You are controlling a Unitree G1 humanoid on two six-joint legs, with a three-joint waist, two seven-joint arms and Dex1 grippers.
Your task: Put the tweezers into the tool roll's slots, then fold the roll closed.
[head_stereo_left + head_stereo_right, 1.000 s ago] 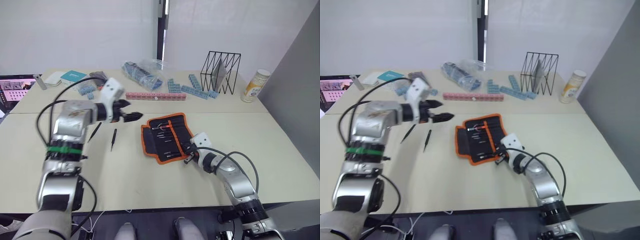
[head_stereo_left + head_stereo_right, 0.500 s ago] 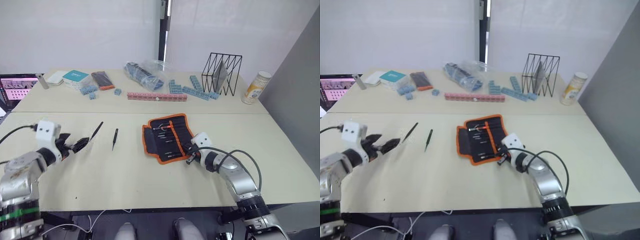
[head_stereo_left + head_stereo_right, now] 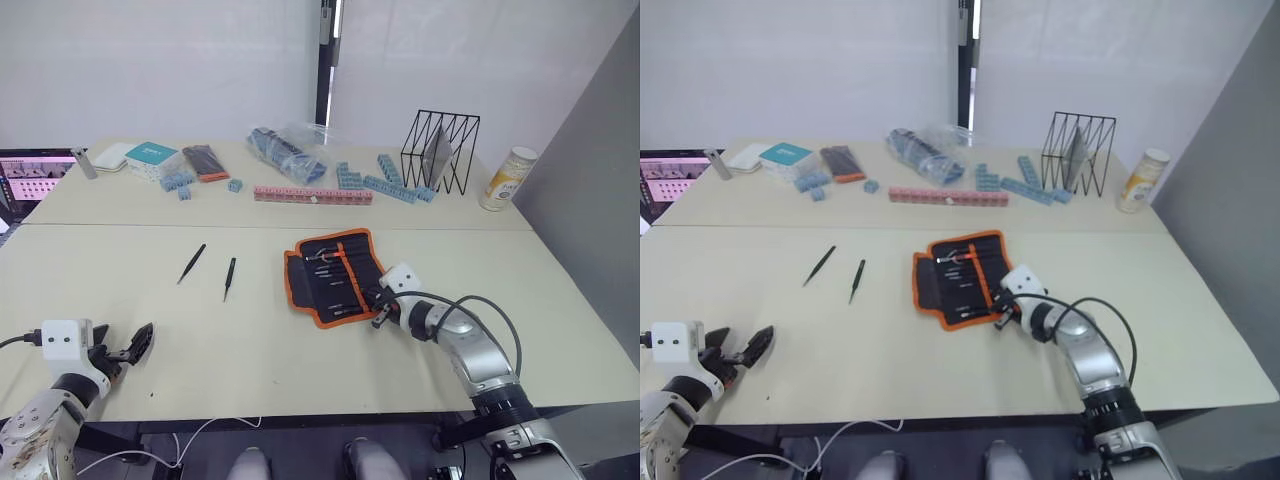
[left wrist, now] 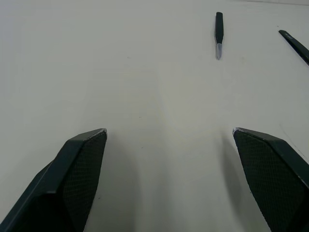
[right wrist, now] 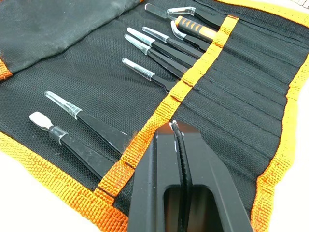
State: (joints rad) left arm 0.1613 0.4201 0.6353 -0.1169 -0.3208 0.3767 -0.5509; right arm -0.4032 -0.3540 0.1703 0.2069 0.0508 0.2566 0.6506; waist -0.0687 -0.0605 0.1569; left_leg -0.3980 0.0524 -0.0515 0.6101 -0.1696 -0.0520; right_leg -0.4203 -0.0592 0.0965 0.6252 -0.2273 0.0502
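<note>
The tool roll point(image 3: 335, 278) lies open at the table's middle, black with orange trim. Several tools sit in the slots point(image 5: 159, 53) on one side of its orange centre strip. Two loose tweezers point(image 3: 191, 263) point(image 3: 229, 277) lie on the table left of the roll, and both also appear in the left wrist view point(image 4: 218, 34) point(image 4: 294, 46). My right gripper point(image 3: 378, 302) rests at the roll's near right edge, shut on nothing, and its tip point(image 5: 173, 125) points at the centre strip. My left gripper point(image 3: 135, 342) is low at the table's near left edge, open and holding nothing.
Along the back stand a black wire rack point(image 3: 440, 148), a pale can point(image 3: 510, 178), a bag of blue blocks point(image 3: 285, 148), a pink block strip point(image 3: 312, 193), a black-and-orange packet point(image 3: 205, 160) and a teal box point(image 3: 152, 153). A laptop screen point(image 3: 35, 178) is at far left.
My left arm has swung from beside the roll down and left to the table's near left edge. The right gripper has stayed at the roll's edge.
</note>
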